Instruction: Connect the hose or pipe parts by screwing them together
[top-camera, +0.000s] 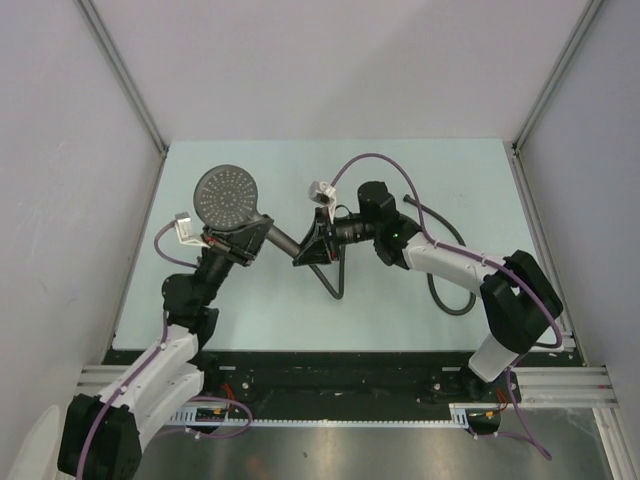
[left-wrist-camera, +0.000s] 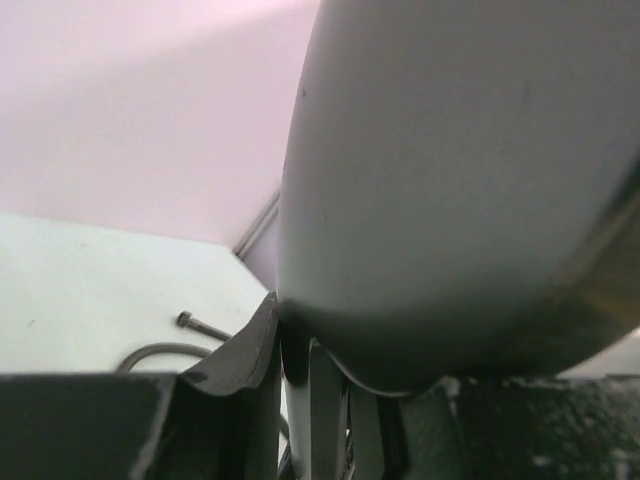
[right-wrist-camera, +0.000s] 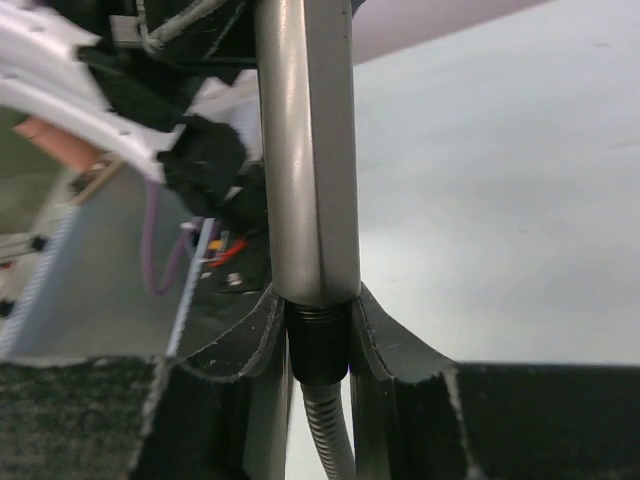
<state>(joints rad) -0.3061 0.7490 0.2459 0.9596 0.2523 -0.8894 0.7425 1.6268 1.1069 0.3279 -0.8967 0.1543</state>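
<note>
The dark grey shower head (top-camera: 228, 195) is held with its dotted face up, its handle (top-camera: 280, 240) slanting down to the right. My left gripper (top-camera: 243, 238) is shut on the handle just below the head. In the left wrist view the head's rounded back (left-wrist-camera: 450, 180) fills the frame above the left gripper (left-wrist-camera: 335, 390). My right gripper (top-camera: 312, 245) sits at the handle's end. In the right wrist view this gripper (right-wrist-camera: 318, 325) is closed on the hose's black nut (right-wrist-camera: 318, 345), which meets the handle (right-wrist-camera: 305, 150). Some thread shows at the joint. The ribbed hose (right-wrist-camera: 332, 435) hangs below.
The hose (top-camera: 340, 285) drops from the nut to the pale green table (top-camera: 250, 310) and loops at the right (top-camera: 448, 302), under my right arm. Its free end (left-wrist-camera: 186, 320) lies on the table. White walls enclose three sides; a metal rail (top-camera: 340, 380) runs along the near edge.
</note>
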